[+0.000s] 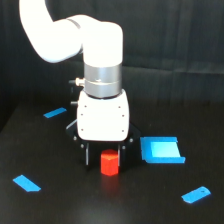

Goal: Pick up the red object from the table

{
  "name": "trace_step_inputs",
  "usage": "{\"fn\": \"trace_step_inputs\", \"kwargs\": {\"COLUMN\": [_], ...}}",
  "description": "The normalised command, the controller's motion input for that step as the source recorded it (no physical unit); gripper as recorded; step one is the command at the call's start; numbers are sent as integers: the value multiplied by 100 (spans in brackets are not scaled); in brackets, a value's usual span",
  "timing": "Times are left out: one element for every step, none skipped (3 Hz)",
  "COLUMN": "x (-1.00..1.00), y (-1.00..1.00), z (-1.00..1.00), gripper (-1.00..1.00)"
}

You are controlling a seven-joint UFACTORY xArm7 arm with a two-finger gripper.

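Far left, low in the frame: a small flat blue strip (26, 183) on the flat matte black table (60, 205); higher up, left of centre, another thin blue sliver (55, 113). Neither belongs to the task.

Centre: the white xArm arm (75, 37) sweeping down from the upper left, ending in a boxy white gripper (105, 156) with dark fingers (87, 155) pointing straight down at the table. Between them, just below centre, the small matte red-orange hexagonal block (109, 164), upright on the table. Jaws spread a little wider than the block, one finger either side (whether either pad touches the block is too fine to tell).

Right of centre: a larger flat bright-blue square piece (161, 150), near the gripper but apart from it; lower right, a small blue tab (196, 194).

Step in hand, by the look of it: grasp position reached, block straddled but seemingly not yet clamped. Next move: squeeze shut evenly on the block's sides, then lift straight up, clear of the blue square.
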Motion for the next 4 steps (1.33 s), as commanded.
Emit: {"fn": "trace_step_inputs", "kwargs": {"x": [1, 7, 7, -15], "y": [-5, 4, -6, -15], "z": [-21, -16, -14, 100], "gripper": [-100, -100, -100, -100]}}
